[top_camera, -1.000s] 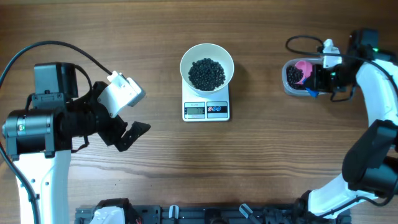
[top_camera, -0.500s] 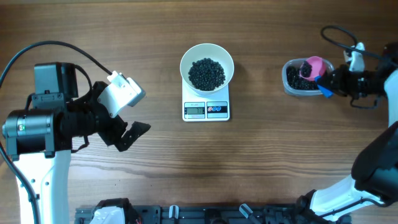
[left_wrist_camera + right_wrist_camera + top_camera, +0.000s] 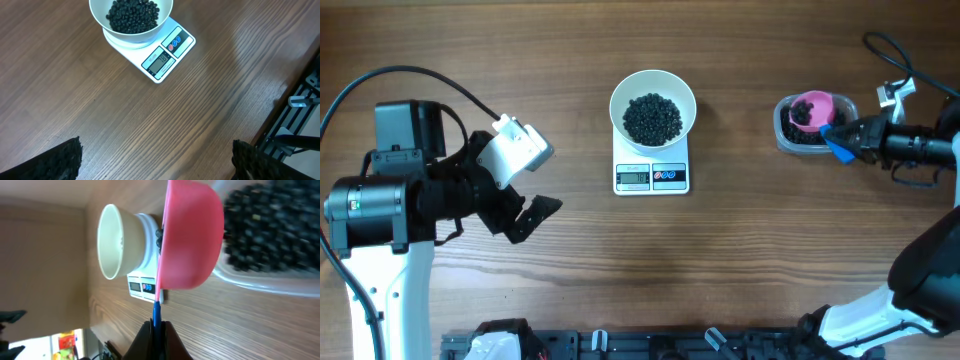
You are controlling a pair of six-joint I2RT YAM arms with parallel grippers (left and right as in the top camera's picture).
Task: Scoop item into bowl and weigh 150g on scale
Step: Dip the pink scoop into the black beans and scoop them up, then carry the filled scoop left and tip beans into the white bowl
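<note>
Right gripper [image 3: 848,141] pinching pink scoop [image 3: 810,108] handle over tub [image 3: 782,132], table's [image 3: 620,285] right edge; left gripper [image 3: 528,185] gaping wide near left edge.

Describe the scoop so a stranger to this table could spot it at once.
On the wooden table, look to the right side, where a clear plastic tub of black beads sits. Over it hangs the scoop, its blue handle pinched in the right hand. Its bright pink cup sets it apart; the bowl on the scale is white.
</note>
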